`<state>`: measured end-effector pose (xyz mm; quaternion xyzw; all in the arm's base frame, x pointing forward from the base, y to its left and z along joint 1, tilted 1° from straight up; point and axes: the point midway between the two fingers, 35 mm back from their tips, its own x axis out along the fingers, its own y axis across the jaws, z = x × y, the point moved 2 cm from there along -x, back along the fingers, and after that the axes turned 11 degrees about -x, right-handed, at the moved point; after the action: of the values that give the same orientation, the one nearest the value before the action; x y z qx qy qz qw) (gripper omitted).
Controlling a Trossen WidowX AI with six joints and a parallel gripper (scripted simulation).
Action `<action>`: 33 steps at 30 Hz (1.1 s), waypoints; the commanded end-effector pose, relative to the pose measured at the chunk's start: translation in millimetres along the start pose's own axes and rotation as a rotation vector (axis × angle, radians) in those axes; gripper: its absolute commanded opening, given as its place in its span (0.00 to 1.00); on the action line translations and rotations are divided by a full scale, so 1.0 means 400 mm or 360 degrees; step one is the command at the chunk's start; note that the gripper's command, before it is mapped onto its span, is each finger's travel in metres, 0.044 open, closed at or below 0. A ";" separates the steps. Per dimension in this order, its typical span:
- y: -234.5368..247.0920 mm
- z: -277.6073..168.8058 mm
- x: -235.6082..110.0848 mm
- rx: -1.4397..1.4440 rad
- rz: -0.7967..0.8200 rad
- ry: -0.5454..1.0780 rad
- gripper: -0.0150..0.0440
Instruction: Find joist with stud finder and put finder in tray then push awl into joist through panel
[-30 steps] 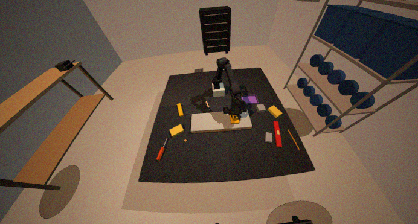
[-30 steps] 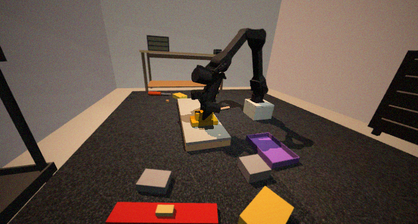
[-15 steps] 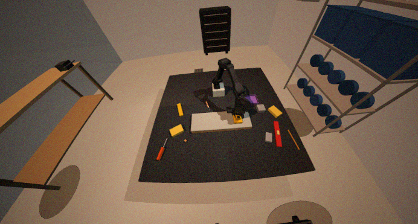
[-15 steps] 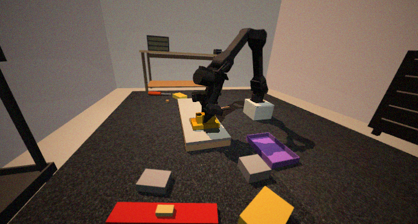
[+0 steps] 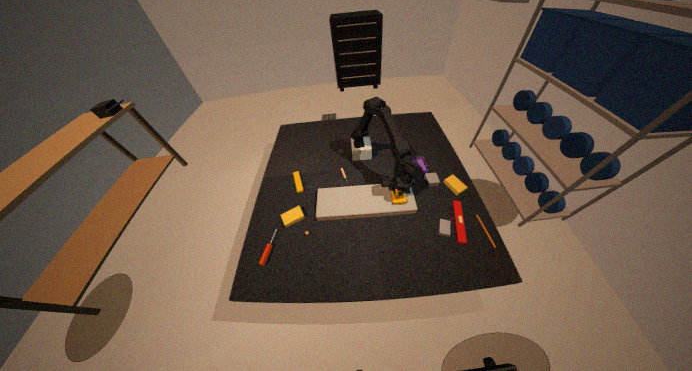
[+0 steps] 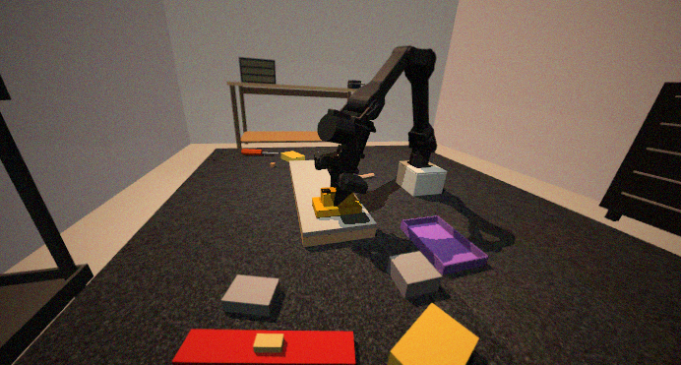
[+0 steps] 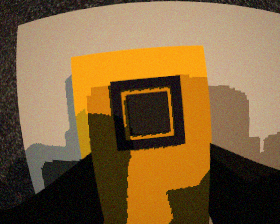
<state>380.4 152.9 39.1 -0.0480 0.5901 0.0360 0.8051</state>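
Resting flat on the pale floor panel [image 6: 315, 212], near its end closest to the purple tray [image 6: 445, 244], the yellow stud finder [image 6: 331, 206] is clamped between the fingers of the gripper [image 6: 344, 194]; the square indicator window [image 7: 147, 112] on the finder is seen dark from the wrist view, framed in black; the awl [image 5: 343, 174] is left lying on the dark mat [image 5: 370, 261], just beyond the far long edge of the panel; the tray is seen beside the panel, apart from it; a grey block [image 6: 413, 273] is set against the tray's near corner.
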 end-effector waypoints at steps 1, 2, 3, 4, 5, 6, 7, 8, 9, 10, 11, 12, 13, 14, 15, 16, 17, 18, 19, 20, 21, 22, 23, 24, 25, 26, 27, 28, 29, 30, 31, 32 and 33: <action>0.026 0.003 0.001 0.0000 0.0014 0.0001 0.25; 0.031 0.004 0.000 0.0000 0.0015 0.0001 0.25; 0.035 0.005 0.000 0.0000 0.0015 0.0001 0.25; 0.040 0.006 0.000 0.0000 0.0015 0.0001 0.25; 0.044 0.007 0.000 0.0000 0.0015 0.0001 0.25; 0.049 0.008 0.000 0.0000 0.0016 0.0001 0.25; 0.053 0.009 0.000 0.0001 0.0016 0.0001 0.25; 0.058 0.010 0.000 0.0001 0.0016 0.0001 0.25; 0.063 0.011 0.000 0.0001 0.0017 0.0001 0.25; 0.063 0.011 0.000 0.0001 0.0017 0.0001 0.25; 0.063 0.011 0.000 0.0001 0.0017 0.0001 0.25; 0.049 0.010 -0.001 0.0000 0.0005 -0.0001 0.25; 0.049 0.010 -0.001 0.0000 0.0005 -0.0001 0.25; 0.049 0.010 -0.001 0.0000 0.0005 -0.0001 0.25; 0.049 0.010 -0.001 0.0000 0.0005 -0.0001 0.25; 0.049 0.010 -0.001 0.0000 0.0005 -0.0001 0.25; 0.049 0.010 -0.001 0.0000 0.0005 -0.0001 0.25; 0.049 0.010 -0.001 0.0000 0.0005 -0.0001 0.25; 0.049 0.010 -0.001 0.0000 0.0005 -0.0001 0.25; 0.056 0.010 -0.001 0.0000 0.0011 0.0000 0.25; 0.058 0.010 0.000 0.0001 0.0016 0.0001 0.25; 0.056 0.009 0.000 0.0001 0.0016 0.0001 0.25; 0.052 0.008 0.000 0.0000 0.0016 0.0001 0.25; 0.047 0.008 0.000 0.0000 0.0016 0.0001 0.25; 0.043 0.007 0.000 0.0000 0.0015 0.0001 0.25; 0.038 0.006 0.000 0.0000 0.0015 0.0001 0.25; 0.034 0.005 0.000 0.0000 0.0015 0.0001 0.25; 0.029 0.004 0.000 0.0000 0.0015 0.0001 0.25; 0.025 0.003 0.001 0.0000 0.0014 0.0001 0.25; 0.020 0.002 0.001 0.0000 0.0014 0.0002 0.25; 0.016 0.001 0.001 0.0000 0.0014 0.0002 0.25; 0.011 0.000 0.001 0.0000 0.0013 0.0002 0.25; 0.007 -0.001 0.001 0.0000 0.0013 0.0002 0.25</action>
<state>380.7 163.4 39.8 -0.0440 0.5896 0.0412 0.8055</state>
